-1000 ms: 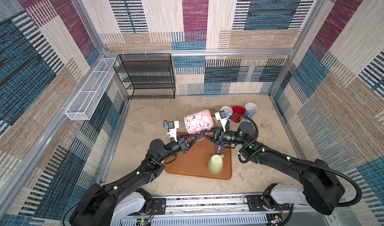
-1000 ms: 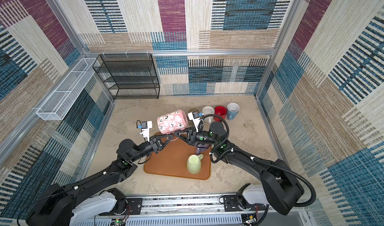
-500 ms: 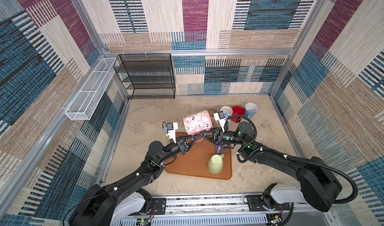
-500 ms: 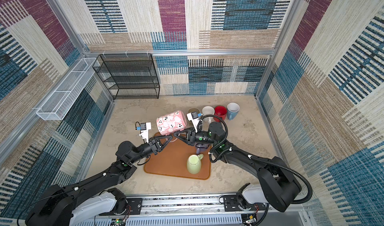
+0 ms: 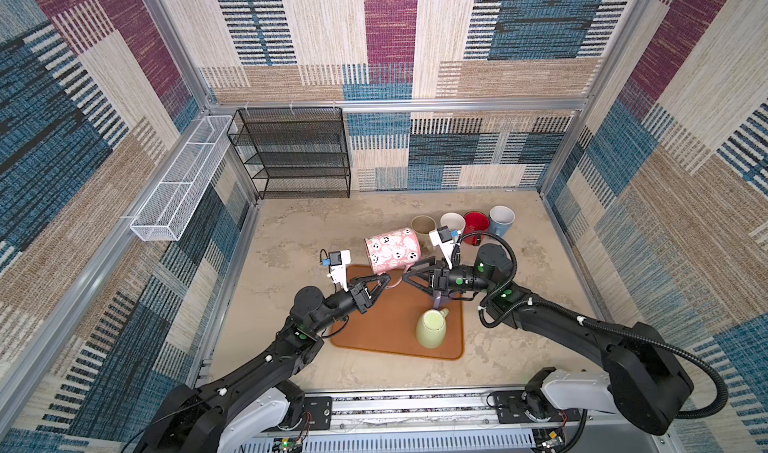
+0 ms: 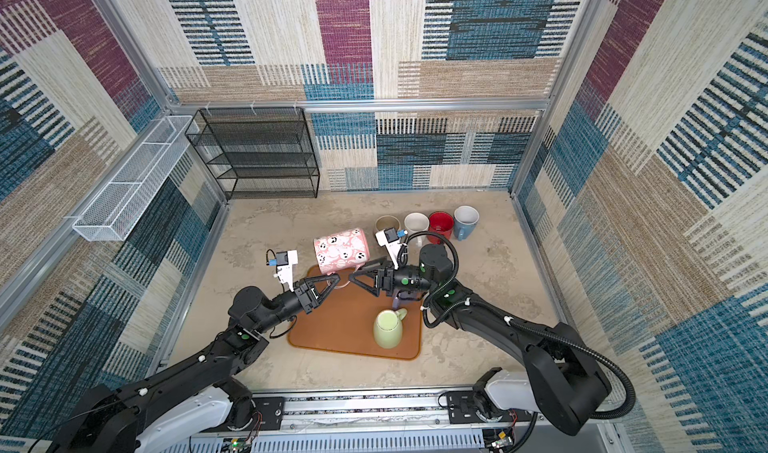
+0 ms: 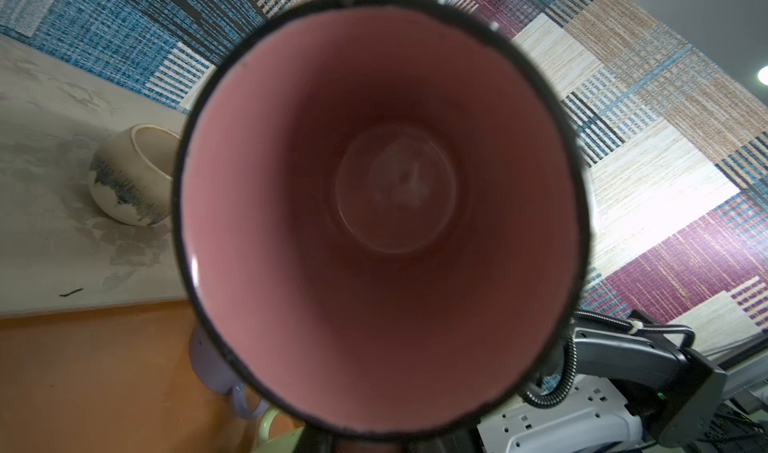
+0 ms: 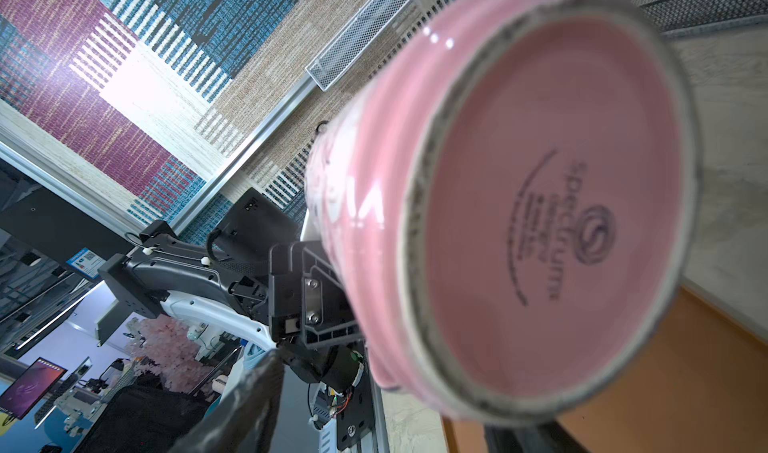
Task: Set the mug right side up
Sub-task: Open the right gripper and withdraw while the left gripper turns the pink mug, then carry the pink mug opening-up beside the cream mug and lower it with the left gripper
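Note:
The mug (image 5: 390,249) is pink with small black-and-white faces. It hangs on its side above the back edge of the orange mat (image 5: 374,330). My left gripper (image 5: 388,279) is shut on the mug from below, at its handle. The left wrist view looks straight into the mug's mouth (image 7: 374,180), with the gripper (image 7: 370,444) at its lower rim. My right gripper (image 5: 406,274) stands open just right of the handle, and its fingers are off the mug. In the right wrist view the mug's stamped base (image 8: 540,222) fills the frame, with one dark finger (image 8: 249,392) apart from it.
A pale green mug (image 5: 432,328) and a lavender mug (image 5: 438,301) sit on the mat under the right arm. Several mugs line the back right, among them a red one (image 5: 476,224) and a blue one (image 5: 500,220). A black wire shelf (image 5: 295,151) stands at the back left.
My right gripper has opened and let go of the pink mug. The left gripper still holds it in nearly the same place.

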`<action>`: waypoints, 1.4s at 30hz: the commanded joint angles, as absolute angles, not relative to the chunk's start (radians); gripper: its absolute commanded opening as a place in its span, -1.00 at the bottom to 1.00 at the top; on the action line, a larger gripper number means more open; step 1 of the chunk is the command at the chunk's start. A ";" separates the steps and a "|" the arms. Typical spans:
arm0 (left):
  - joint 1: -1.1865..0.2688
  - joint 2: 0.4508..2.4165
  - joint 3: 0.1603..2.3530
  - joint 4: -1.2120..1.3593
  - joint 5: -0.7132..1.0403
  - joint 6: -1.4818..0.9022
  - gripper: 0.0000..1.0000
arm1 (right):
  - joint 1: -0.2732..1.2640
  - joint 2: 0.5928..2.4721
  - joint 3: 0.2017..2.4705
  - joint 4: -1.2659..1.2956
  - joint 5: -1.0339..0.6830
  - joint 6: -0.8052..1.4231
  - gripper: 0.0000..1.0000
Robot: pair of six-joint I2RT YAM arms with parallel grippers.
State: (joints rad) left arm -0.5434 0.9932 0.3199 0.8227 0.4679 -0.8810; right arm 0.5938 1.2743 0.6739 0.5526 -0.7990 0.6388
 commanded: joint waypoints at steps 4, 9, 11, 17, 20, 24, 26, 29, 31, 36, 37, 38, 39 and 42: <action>-0.514 0.994 0.360 0.720 0.455 -0.792 -1.00 | 0.566 1.213 0.675 0.454 -0.738 0.524 0.63; -0.496 1.010 0.418 0.560 0.453 -0.745 -1.00 | 0.551 1.167 0.663 0.403 -0.713 0.475 0.71; -0.492 1.018 0.447 0.501 0.447 -0.724 -1.00 | 0.548 1.152 0.661 0.378 -0.697 0.457 0.74; -0.488 1.049 0.569 0.279 0.405 -0.633 -1.00 | 0.546 1.113 0.654 0.309 -0.622 0.403 0.75; -0.486 1.075 0.633 0.189 0.383 -0.598 -1.00 | 0.546 1.091 0.638 0.300 -0.610 0.385 0.75; -0.480 1.130 0.693 0.142 0.370 -0.581 -1.00 | 0.546 1.079 0.627 0.292 -0.615 0.369 0.75; -0.479 1.168 0.718 0.135 0.365 -0.580 -1.00 | 0.546 1.070 0.619 0.291 -0.615 0.363 0.75; -0.479 1.220 0.763 0.115 0.352 -0.569 -1.00 | 0.546 1.054 0.606 0.295 -0.609 0.353 0.75; -0.479 1.249 0.795 0.097 0.342 -0.555 -1.00 | 0.546 1.048 0.603 0.290 -0.606 0.344 0.75; -0.478 1.318 0.902 -0.002 0.274 -0.503 -1.00 | 0.546 1.036 0.588 0.289 -0.592 0.337 0.75; -0.479 1.333 0.923 -0.025 0.255 -0.492 -1.00 | 0.546 1.036 0.587 0.291 -0.590 0.335 0.75; -0.477 1.349 0.943 -0.045 0.238 -0.483 -1.00 | 0.546 1.035 0.583 0.291 -0.587 0.333 0.75; -0.477 1.361 0.959 -0.058 0.224 -0.474 -1.00 | 0.546 1.035 0.581 0.292 -0.585 0.331 0.75; -0.476 1.398 1.001 -0.087 0.182 -0.446 -1.00 | 0.546 1.031 0.571 0.299 -0.577 0.326 0.75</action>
